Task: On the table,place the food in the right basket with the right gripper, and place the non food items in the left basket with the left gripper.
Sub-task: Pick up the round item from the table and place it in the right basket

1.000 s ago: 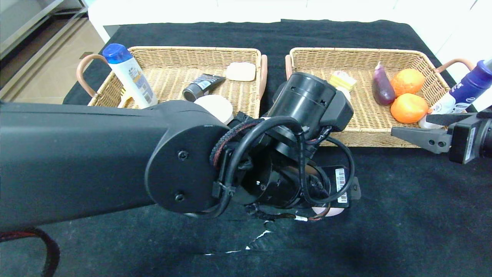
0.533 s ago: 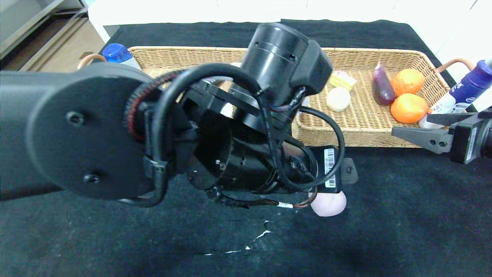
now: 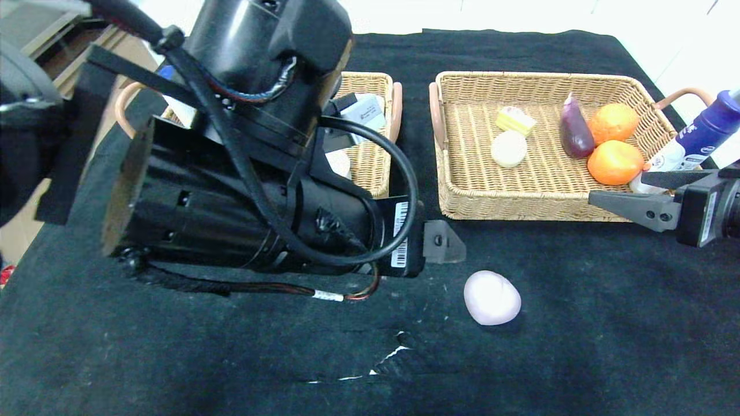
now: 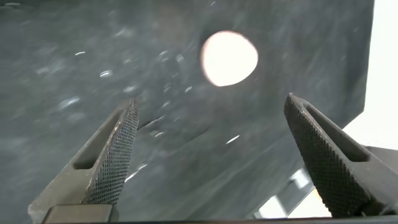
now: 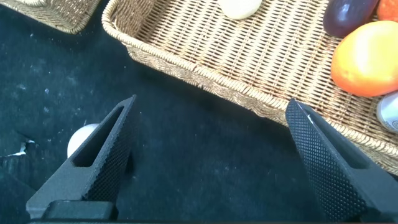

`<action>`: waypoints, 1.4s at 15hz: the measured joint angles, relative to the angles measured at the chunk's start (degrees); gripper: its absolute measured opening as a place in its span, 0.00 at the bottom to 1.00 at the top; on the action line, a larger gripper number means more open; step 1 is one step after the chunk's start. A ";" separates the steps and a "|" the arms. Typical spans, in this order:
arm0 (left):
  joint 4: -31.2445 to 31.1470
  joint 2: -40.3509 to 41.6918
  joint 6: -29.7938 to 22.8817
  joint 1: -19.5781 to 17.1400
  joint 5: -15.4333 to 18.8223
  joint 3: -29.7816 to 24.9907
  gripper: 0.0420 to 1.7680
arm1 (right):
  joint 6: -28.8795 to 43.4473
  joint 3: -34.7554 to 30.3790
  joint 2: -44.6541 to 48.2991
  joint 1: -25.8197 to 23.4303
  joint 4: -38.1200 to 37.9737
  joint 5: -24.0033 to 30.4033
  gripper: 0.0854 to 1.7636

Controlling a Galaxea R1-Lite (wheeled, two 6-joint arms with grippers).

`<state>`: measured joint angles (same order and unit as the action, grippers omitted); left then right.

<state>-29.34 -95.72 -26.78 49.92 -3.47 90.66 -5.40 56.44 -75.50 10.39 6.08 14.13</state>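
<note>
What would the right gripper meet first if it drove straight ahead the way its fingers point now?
Probably only bare table: the open right gripper points past the right basket at the cloth. The pinkish bun lies off to one side; depth is unclear.

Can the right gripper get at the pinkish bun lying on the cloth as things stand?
Probably yes. The right gripper stands open at the right basket's front corner, and only bare table lies between it and the pinkish bun. The left gripper, also open, sits on the bun's other side.
</note>
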 joint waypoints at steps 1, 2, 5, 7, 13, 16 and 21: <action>0.11 1.27 1.27 -0.65 0.12 -1.46 0.96 | 0.00 -0.02 -0.05 0.05 0.00 0.01 0.97; 0.18 2.54 2.28 -1.30 0.20 -2.85 0.96 | 0.00 -0.09 -0.09 0.05 0.00 0.00 0.97; 1.21 6.41 6.45 -4.22 0.69 -7.95 0.96 | 0.02 -0.11 -0.18 0.05 0.00 -0.02 0.97; 4.53 9.25 10.12 -6.70 1.57 -12.35 0.96 | 0.02 -0.13 -0.27 0.11 0.02 0.01 0.97; 15.92 18.85 20.48 -15.25 12.13 -26.70 0.97 | 0.00 -0.44 -0.52 0.79 -0.05 -0.10 0.97; 18.13 22.15 24.25 -17.74 12.35 -30.50 0.97 | 0.00 -0.63 -0.71 1.29 -0.05 -0.07 0.97; 18.26 24.39 31.55 -19.66 12.04 -34.00 0.97 | 0.02 -1.24 -1.01 2.51 -0.07 -0.30 0.97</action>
<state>-11.08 -71.33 4.77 30.26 8.57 56.66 -5.38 55.20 -76.51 12.90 6.01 13.82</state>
